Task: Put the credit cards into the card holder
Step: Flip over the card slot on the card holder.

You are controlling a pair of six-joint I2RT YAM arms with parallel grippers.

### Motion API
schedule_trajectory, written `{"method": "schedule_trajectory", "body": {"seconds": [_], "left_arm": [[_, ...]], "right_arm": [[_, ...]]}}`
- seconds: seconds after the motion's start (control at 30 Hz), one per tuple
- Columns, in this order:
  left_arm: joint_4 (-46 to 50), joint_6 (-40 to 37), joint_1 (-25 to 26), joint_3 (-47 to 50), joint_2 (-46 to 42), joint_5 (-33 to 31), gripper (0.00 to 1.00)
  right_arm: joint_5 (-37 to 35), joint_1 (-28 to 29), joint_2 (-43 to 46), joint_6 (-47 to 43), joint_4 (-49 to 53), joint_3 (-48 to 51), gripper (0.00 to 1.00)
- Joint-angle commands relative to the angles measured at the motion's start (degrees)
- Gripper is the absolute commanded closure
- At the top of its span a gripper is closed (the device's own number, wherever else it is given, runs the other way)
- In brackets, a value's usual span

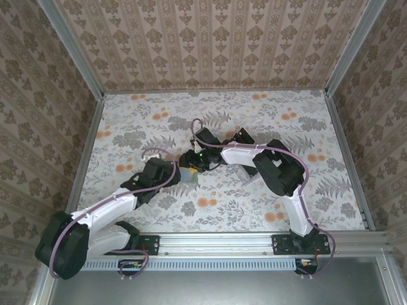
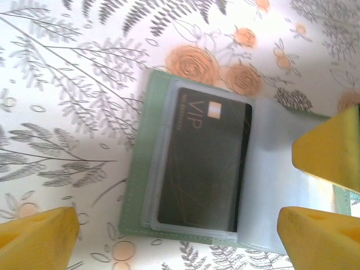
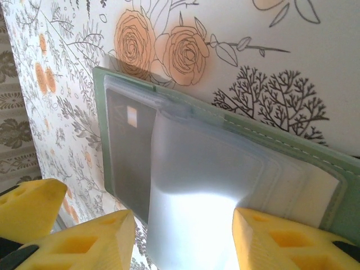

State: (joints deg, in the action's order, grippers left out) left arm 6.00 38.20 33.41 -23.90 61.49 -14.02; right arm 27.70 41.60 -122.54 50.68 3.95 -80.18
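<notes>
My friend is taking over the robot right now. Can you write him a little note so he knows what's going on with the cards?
Left tool: wide open above the card holder, holding nothing.
Right tool: half open around a clear sleeve of the holder; I can't tell if it grips it.
Things: the holder lies open on the table, with one black card in a sleeve.
Done: that card is in.
Left: slot in any other cards.
</notes>
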Motion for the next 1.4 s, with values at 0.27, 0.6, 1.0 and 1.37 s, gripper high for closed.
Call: {"method": "schedule_trajectory", "body": {"seconds": [0.27,0.6,1.0,1.37], "left_arm": [[0.99,1.28,-4.14,2.46,-0.88,2.50,0.00],[-2.81,-0.67,-4.12,4.30,-1.10,6.02,0.00],[-5.93,-3.38,-4.32,1.84,3.76,7.07,0.00],[-8.63,-3.79,-4.49,-0.15,9.88,6.38,0.00]], "right_arm": [[3.53,-0.76,-4.54,3.06,-1.65,-3.86,0.49],[4.47,-0.56,-6.02,3.53,-1.14,-6.90,0.49],[4.65,-0.04,-7.34,3.64,-0.08,-9.32,0.49],[4.70,0.06,-7.45,3.37,0.28,-9.39,0.49]]}}
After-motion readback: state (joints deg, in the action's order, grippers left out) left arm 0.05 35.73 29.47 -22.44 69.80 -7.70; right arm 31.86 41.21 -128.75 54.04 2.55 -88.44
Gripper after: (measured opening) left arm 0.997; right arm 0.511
